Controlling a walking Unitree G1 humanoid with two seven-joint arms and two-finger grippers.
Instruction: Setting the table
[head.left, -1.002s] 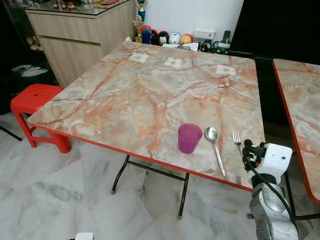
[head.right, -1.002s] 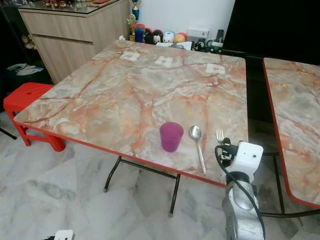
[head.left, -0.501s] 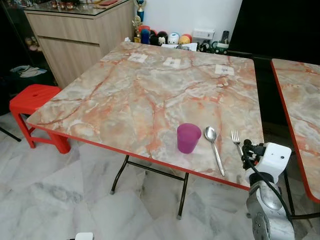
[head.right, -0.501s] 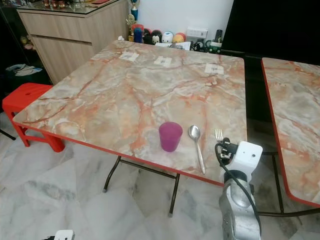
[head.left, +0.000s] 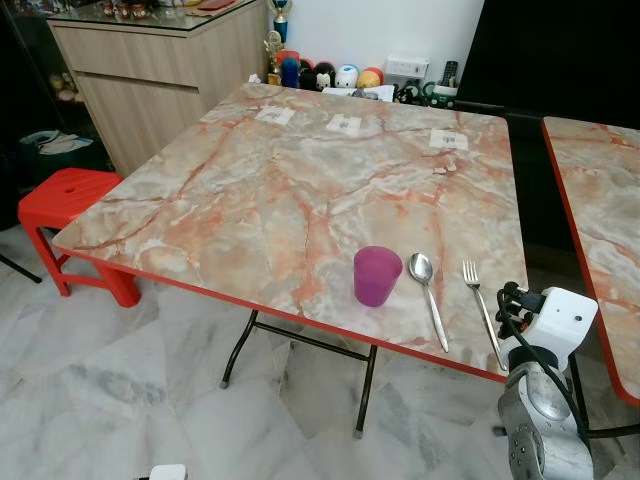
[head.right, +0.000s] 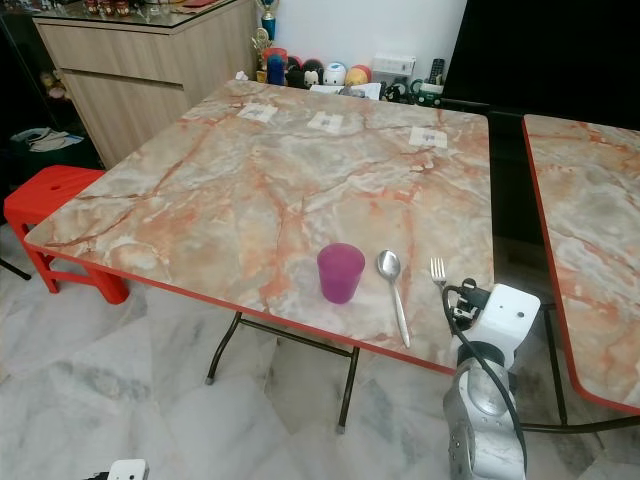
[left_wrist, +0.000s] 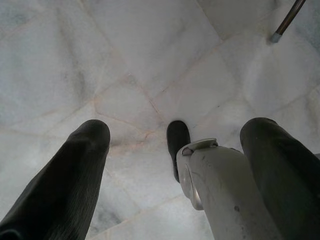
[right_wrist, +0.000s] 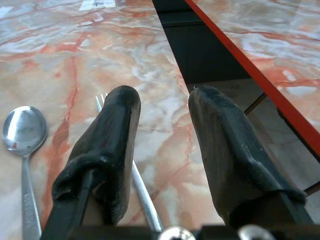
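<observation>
On the marble table (head.left: 300, 190), cup (head.left: 377, 275), spoon (head.left: 428, 293) and fork (head.left: 482, 308) lie in a row near its edge. The right end effector (right_wrist: 162, 125) hovers spread over the fork (no touch); left end effector (left_wrist: 180, 150) spread above the floor (left_wrist: 125, 60). Paper labels (head.left: 345, 124) are unreadable.

Worktop (head.left: 300, 190): marble pattern, cream-grey with orange-red veins; edge trimmed red. Second worktop (head.left: 600, 190): same pattern, same red edge. Cup (head.left: 377, 276): purple, translucent. Spoon (head.left: 428, 295): polished silver. Fork (head.left: 481, 308): silver. Stool (head.left: 70, 205): red plastic. Floor (head.left: 120, 390): white-grey marble tile, faint veining. Cabinet (head.left: 160, 85): light wood grain. Right gripper (right_wrist: 162, 130): black fingers (right_wrist: 107, 145), matt; wrist housing white, arm silver. Left gripper (left_wrist: 175, 165): black fingers (left_wrist: 75, 175), seen above floor.
</observation>
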